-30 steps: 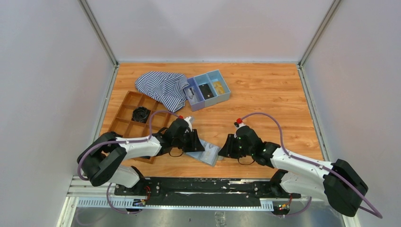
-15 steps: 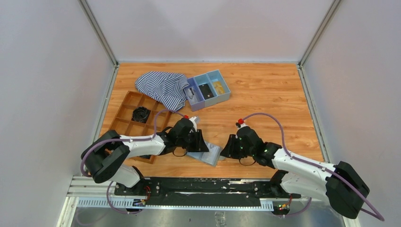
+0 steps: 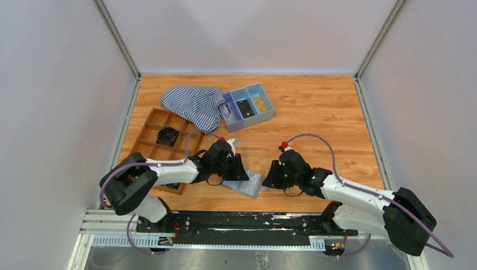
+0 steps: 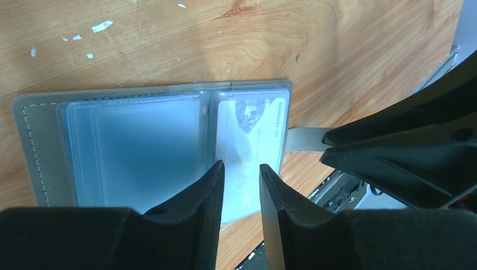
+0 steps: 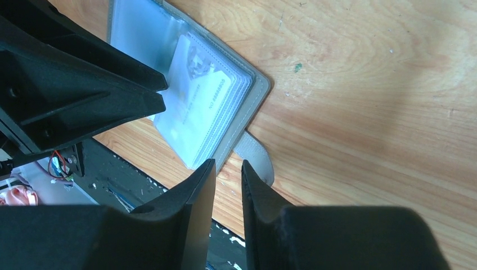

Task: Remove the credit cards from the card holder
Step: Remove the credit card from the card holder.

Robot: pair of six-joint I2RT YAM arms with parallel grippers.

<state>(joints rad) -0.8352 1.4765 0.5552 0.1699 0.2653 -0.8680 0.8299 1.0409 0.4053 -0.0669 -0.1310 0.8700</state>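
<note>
- The card holder (image 3: 248,183) lies open on the table (image 3: 315,112) near its front edge, with a credit card (image 4: 247,135) showing in the sleeve (image 5: 216,121) nearer the right arm.
- The left gripper (image 4: 242,166) is narrowly parted and empty above that card. Closing there could pinch the sleeve along with the card.
- The right gripper (image 5: 228,163), also slightly parted and empty, sits by the strap (image 5: 256,160). The holder looks unpinned, so a pull might drag it off the edge.

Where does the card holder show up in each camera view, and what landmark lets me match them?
Top external: card holder at low centre, lying open.
Left wrist: card holder fills the left and middle, open flat.
Right wrist: card holder at upper left, one corner pointing right.
Shared landmark: its grey strap tab, seen in both wrist views; too small to tell from above.
</note>
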